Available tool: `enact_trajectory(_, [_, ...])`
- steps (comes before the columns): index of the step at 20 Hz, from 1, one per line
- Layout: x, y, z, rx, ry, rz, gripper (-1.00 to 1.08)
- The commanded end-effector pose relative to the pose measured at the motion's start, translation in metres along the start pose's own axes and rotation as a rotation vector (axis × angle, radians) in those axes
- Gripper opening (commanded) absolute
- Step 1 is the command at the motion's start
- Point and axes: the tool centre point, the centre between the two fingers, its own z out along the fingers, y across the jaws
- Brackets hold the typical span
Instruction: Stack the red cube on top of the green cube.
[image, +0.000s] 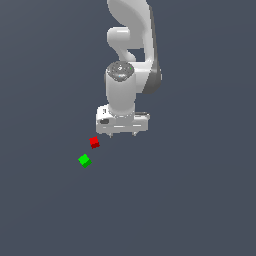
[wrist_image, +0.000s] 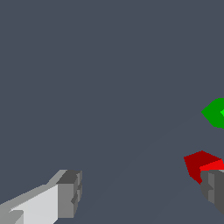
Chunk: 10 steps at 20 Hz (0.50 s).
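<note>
The red cube (image: 94, 142) lies on the grey floor, just off the exterior view's left of my gripper. The green cube (image: 84, 160) lies a little past it, lower and further to that view's left, apart from the red one. My white gripper (image: 122, 135) hangs above the floor, open and empty, its two short fingertips spread. In the wrist view the red cube (wrist_image: 199, 164) shows beside one grey fingertip (wrist_image: 214, 188), partly behind it, and the green cube (wrist_image: 215, 113) is cut by the frame edge. The other fingertip (wrist_image: 69, 193) is far from both cubes.
The white robot arm (image: 130, 50) rises behind the gripper. The floor (image: 190, 200) is a plain dark grey surface with no other objects in view.
</note>
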Motion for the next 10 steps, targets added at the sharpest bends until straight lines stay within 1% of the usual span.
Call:
enact_trajectory(1, [-0.006,0.01,0.006,0.001,0.001,-0.022,1.0])
enact_trajectory(10, [-0.033,0.06,0.036,0.005,0.004,-0.134,1.0])
